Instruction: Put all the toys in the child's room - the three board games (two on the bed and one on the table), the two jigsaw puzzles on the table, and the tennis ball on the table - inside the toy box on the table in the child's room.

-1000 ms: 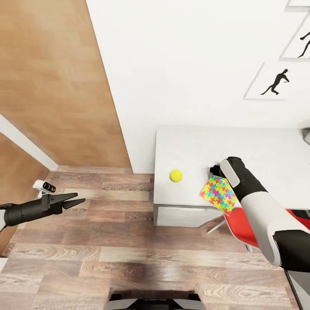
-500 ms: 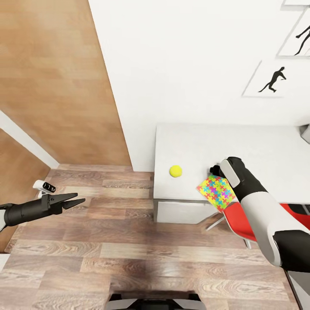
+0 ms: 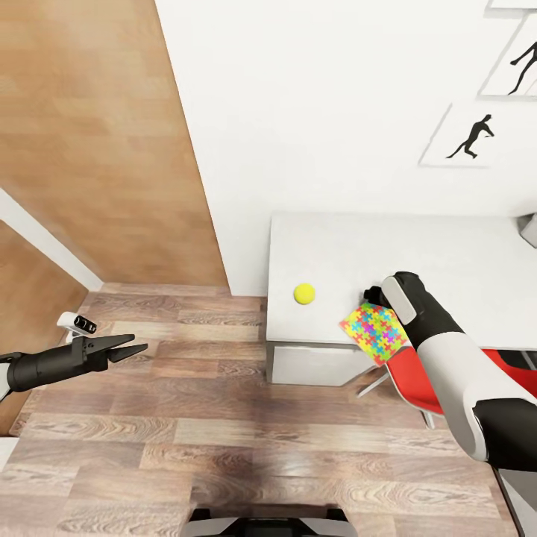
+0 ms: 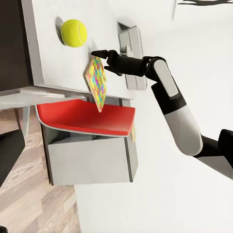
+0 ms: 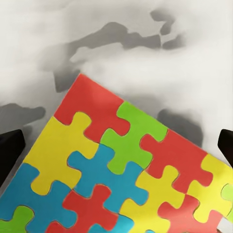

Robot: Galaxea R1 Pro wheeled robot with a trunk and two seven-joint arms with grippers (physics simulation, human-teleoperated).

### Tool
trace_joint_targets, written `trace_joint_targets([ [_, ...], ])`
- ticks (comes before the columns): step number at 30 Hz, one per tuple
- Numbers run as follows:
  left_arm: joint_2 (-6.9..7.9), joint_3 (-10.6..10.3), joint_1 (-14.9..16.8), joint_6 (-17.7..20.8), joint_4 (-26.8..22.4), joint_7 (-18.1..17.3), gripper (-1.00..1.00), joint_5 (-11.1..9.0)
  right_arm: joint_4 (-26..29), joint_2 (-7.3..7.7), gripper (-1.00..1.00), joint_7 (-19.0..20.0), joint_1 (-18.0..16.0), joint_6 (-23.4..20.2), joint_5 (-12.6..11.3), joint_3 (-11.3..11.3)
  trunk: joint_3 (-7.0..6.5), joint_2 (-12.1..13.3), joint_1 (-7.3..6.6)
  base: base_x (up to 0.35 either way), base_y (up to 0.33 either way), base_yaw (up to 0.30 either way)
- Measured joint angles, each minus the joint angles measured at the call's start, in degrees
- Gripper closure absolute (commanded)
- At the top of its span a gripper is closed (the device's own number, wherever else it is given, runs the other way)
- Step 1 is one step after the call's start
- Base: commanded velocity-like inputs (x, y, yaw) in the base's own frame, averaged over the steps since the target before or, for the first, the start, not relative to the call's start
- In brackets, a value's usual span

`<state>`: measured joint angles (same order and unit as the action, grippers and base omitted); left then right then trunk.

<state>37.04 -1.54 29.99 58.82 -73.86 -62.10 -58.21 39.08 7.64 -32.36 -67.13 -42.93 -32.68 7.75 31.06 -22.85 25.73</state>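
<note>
Right tool (image 3: pixel 371 296) is open over the jigsaw puzzle (image 3: pixel 375 333) at its upper corner above the front edge of the white surface (image 3: pixel 418 253). The puzzle lies flat on the surface, its lower part past the front edge and over the red chair (image 3: pixel 414 388) tucked beneath. In the left wrist view the same tool (image 4: pixel 99 52) is open at the top of the puzzle (image 4: pixel 97 82), which shows nearly edge-on and resting on the surface (image 4: pixel 46 43). The right wrist view looks straight onto the puzzle's (image 5: pixel 116 170) red, yellow, blue and green pieces, with the pale surface (image 5: pixel 145 53) behind.

The tennis ball (image 3: pixel 303 294) rests on the surface near its front left corner, well apart from the puzzle; the left wrist view also shows it (image 4: pixel 74 32).

Left tool (image 3: pixel 127 347) hovers over the wooden floor (image 3: pixel 186 418), far to the left of the surface, its fingers spread open and holding nothing.

Two framed silhouette pictures (image 3: pixel 473 136) hang on the white wall (image 3: pixel 321 104) above the surface.
</note>
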Motion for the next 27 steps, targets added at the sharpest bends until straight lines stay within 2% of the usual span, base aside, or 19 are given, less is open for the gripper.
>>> trace_joint_targets([
  [3, 0.00, 0.0, 0.0, 0.0, 0.0, 0.0, -1.00, 0.0, 1.7, 0.00, -1.00, 0.1, 0.0, 0.0, -0.5, -0.8, 0.01, 0.0, 0.02, 0.000, 0.000, 0.000],
  [7, 0.00, 0.0, 0.0, 0.0, 0.0, 0.0, -1.00, 0.0, 6.8, 0.05, -1.00, 0.1, 0.2, -1.0, -0.5, -3.7, 0.01, 0.0, 0.02, 0.000, 0.000, 0.000],
  [12, 0.00, 0.0, 0.0, 0.0, 0.0, 0.0, -1.00, 0.0, 13.5, 0.13, -1.00, 0.0, 1.6, -4.0, -0.6, -6.7, 0.01, 0.0, 0.02, 0.000, 0.000, 0.000],
  [15, 0.00, 0.0, 0.0, 0.0, 0.0, 0.0, -1.00, 0.0, 15.7, 0.13, -1.00, 0.0, 2.2, -5.0, -0.6, -7.8, 0.01, 0.0, 0.02, 0.000, 0.000, 0.000],
  [17, 0.00, 0.0, 0.0, 0.0, 0.0, 0.0, -1.00, 0.0, 19.4, 0.10, -1.00, 0.0, 3.4, -7.2, -0.6, -9.0, 0.01, 0.0, 0.02, 0.000, 0.000, 0.000],
  [19, 0.00, 0.0, 0.0, 0.0, 0.0, 0.0, -1.00, 0.0, 23.6, 0.07, -1.00, 0.1, 5.0, -9.5, -0.8, -10.7, 0.00, 0.0, 0.02, 0.000, 0.000, 0.000],
  [21, 0.00, 0.0, 0.0, 0.0, 0.0, 0.0, -1.00, 0.0, 28.3, 0.01, -1.00, 0.2, 7.0, -12.1, -1.1, -13.3, -0.07, 0.0, 0.01, 0.000, 0.000, 0.000],
  [22, 0.00, 0.0, 0.0, 0.0, 0.0, 0.0, -1.00, 0.0, 31.8, -0.01, -1.00, 0.3, 8.4, -13.8, -1.2, -15.2, -0.13, 0.0, 0.01, 0.000, 0.000, 0.000],
  [24, 0.00, 0.0, 0.0, 0.0, 0.0, 0.0, -1.00, 0.0, 37.0, -0.01, -1.00, 0.5, 10.8, -15.7, -1.6, -18.2, -0.28, 0.0, 0.01, 0.000, 0.000, 0.000],
  [27, 0.00, 0.0, 0.0, 0.0, 0.0, 0.0, -1.00, 0.0, 42.3, 0.02, -1.00, 0.9, 14.2, -16.9, -3.2, -21.0, -0.54, 0.0, 0.01, 0.000, 0.000, 0.000],
])
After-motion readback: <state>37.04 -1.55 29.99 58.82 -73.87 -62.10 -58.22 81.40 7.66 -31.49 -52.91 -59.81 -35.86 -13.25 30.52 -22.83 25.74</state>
